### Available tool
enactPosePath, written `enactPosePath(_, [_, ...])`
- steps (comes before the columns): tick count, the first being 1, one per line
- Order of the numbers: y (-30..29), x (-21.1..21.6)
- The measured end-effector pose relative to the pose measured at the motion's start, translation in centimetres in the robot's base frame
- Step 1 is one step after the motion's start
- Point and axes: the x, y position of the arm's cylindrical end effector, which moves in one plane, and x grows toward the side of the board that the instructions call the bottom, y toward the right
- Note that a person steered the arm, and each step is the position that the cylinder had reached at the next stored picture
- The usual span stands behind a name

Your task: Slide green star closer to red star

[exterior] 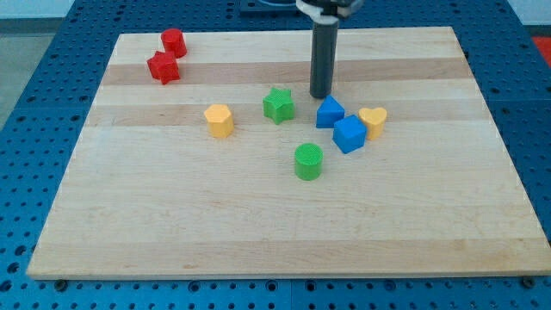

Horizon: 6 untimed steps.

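Note:
The green star (278,105) lies near the board's middle, a little above centre. The red star (163,67) lies at the upper left, with a red cylinder (174,40) just above it, nearly touching. My tip (320,94) rests on the board to the right of the green star, about one block's width away, and just above the upper blue block (329,112). It touches no block that I can see.
A yellow block (219,120) lies left of the green star. A green cylinder (308,162) lies below it. A blue cube (349,134) and a yellow heart (373,121) sit at the right. The wooden board (258,232) ends in blue perforated table.

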Motion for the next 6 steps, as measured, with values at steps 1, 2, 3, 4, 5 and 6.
enactPosePath(1, [-0.2,4.4])
enactPosePath(2, [-2.1,6.5])
enactPosePath(3, [-3.6,5.7])
enactPosePath(4, [-5.0,3.4])
enactPosePath(5, [-6.5,1.2])
enactPosePath(6, [-8.7,-0.3])
